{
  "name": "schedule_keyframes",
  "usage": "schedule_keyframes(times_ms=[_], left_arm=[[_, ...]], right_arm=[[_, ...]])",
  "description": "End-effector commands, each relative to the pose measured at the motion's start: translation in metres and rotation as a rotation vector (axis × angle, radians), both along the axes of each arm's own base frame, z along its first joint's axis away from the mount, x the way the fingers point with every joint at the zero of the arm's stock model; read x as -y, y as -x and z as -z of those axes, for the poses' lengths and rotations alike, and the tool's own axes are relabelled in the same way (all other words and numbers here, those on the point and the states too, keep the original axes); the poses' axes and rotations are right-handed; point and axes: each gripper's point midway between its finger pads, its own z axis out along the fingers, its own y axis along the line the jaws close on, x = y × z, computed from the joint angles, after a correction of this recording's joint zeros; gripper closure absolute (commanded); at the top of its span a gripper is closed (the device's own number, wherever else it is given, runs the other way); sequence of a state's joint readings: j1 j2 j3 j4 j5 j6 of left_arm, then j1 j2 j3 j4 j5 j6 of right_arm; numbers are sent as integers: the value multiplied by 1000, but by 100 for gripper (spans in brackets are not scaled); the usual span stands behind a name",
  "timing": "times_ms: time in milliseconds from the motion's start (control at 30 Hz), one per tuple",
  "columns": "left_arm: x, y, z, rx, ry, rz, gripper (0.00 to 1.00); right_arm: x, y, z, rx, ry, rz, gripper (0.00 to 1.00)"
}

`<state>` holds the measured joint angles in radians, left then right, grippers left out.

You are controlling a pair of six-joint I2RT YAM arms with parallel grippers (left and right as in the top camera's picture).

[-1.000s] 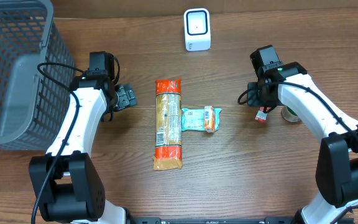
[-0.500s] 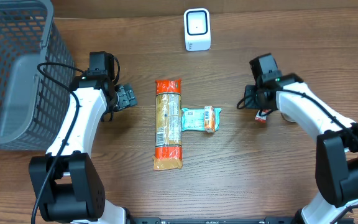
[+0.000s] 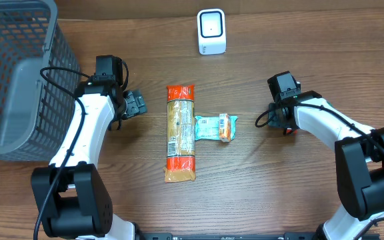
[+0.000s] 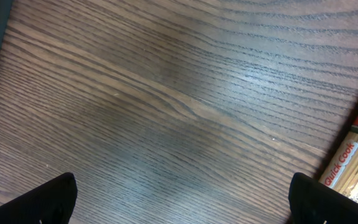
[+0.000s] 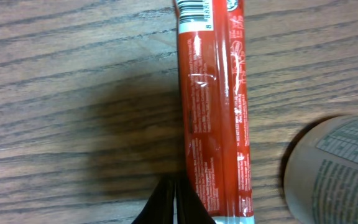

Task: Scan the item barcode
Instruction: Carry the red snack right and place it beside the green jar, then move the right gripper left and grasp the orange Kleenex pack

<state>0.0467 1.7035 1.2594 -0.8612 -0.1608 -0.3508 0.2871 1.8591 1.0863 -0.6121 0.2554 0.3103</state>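
Both claws carried nothing: the right claw (image 5: 174,190), clenched, hovered at the edge of the red packet (image 5: 213,112), which lay on the tabletop (image 5: 73,62) with its barcode (image 5: 194,9) upward, well apart from the scanner (image 3: 211,31). The left claw (image 3: 136,104) gaped, seemingly parked aside.

Overhead looks down on the table (image 3: 259,193); wrist views face it closely, left sharing the pasta packet (image 4: 353,171).

Both arms have white curved shells with black joints and black bases. The left arm (image 3: 79,133), left of the white device (image 3: 211,31), carries a looping black cable. The right arm (image 3: 332,123), to its right, has a thinner one. The fingers (image 4: 48,199) are black.
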Motion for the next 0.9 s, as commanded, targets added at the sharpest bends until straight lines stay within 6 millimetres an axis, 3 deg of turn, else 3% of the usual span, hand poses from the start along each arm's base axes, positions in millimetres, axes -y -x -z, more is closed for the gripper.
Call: schedule_keyframes(times_ms=[0, 100, 233, 333, 433, 600, 867], left_arm=[[0, -4, -10, 30, -5, 15, 0], [0, -4, -10, 30, -5, 15, 0], [0, -4, -10, 30, -5, 15, 0], [0, -4, -10, 30, -5, 15, 0], [0, -4, -10, 30, -5, 15, 0], [0, -4, -10, 30, -5, 15, 0], [0, -4, -10, 30, -5, 15, 0]], right_arm=[[5, -4, -2, 19, 25, 12, 96], [-1, -7, -10, 6, 10, -28, 96], [-18, -13, -45, -9, -58, -72, 94], [-39, -12, -75, -34, -161, -103, 92], [-63, -2, -90, -91, -291, -138, 91], [-94, 22, -91, -192, -462, -182, 94], [-127, 50, -78, -251, -464, -274, 94]])
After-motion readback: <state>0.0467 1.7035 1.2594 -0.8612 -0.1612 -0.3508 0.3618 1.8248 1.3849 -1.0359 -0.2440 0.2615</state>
